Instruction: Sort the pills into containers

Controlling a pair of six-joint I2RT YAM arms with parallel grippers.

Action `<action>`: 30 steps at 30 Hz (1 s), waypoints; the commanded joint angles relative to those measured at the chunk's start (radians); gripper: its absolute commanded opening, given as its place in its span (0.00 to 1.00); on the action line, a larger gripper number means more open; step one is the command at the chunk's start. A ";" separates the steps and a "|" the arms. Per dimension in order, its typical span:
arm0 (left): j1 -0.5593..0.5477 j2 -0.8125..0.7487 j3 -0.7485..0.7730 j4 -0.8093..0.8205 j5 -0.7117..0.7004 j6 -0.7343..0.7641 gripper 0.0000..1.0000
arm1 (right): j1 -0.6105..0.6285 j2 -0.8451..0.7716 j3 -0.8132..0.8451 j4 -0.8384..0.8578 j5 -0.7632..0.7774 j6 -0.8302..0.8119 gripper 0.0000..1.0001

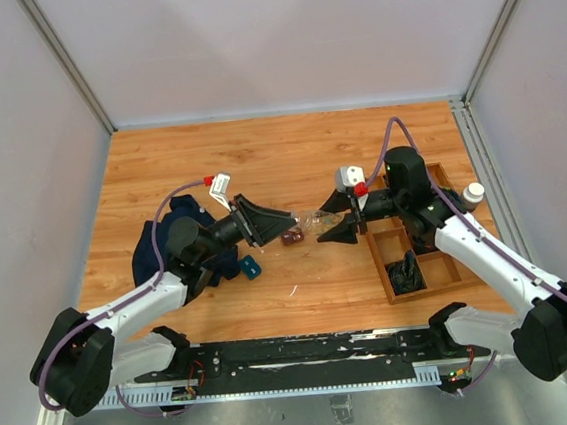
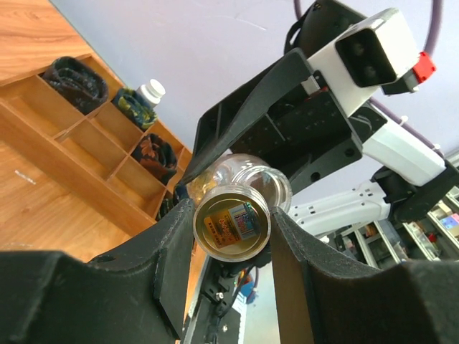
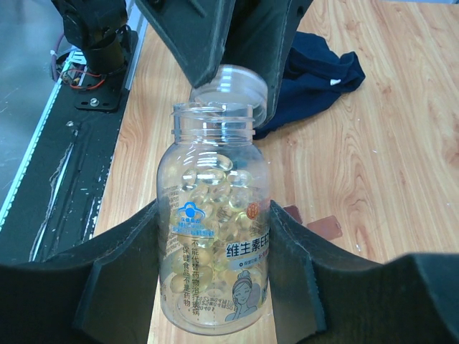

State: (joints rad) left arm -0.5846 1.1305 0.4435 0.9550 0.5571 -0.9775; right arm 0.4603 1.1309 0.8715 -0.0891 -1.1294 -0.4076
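My right gripper (image 1: 327, 222) (image 3: 215, 223) is shut on a clear pill bottle (image 1: 313, 220) (image 3: 215, 244) full of yellow softgels, held level above the table with its threaded neck open. My left gripper (image 1: 284, 221) (image 2: 231, 231) is shut on the bottle's clear round cap (image 2: 231, 226) (image 3: 231, 87), which sits just off the neck, slightly to one side. A small reddish-brown box (image 1: 292, 237) lies on the table under the two grippers. In the right wrist view it (image 3: 326, 228) shows beside the right finger, partly hidden.
A wooden divided tray (image 1: 380, 263) (image 2: 64, 161) holding dark bundles stands at the right, with a small white-capped bottle (image 1: 473, 192) (image 2: 150, 92) beside it. A navy cloth (image 1: 161, 242) (image 3: 315, 79) and a small teal object (image 1: 250, 267) lie at the left.
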 commanded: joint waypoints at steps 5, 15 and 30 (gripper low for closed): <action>-0.028 0.001 0.026 -0.041 -0.022 0.042 0.28 | 0.028 0.010 0.052 -0.028 0.053 -0.043 0.04; -0.037 -0.015 0.027 -0.041 -0.016 0.034 0.28 | 0.048 0.027 0.063 -0.058 0.086 -0.070 0.03; -0.056 -0.011 0.048 -0.127 -0.052 0.064 0.28 | 0.078 0.044 0.084 -0.114 0.148 -0.125 0.03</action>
State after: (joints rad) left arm -0.6254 1.1294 0.4564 0.8646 0.5117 -0.9428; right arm 0.5064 1.1709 0.9115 -0.1928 -1.0107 -0.4950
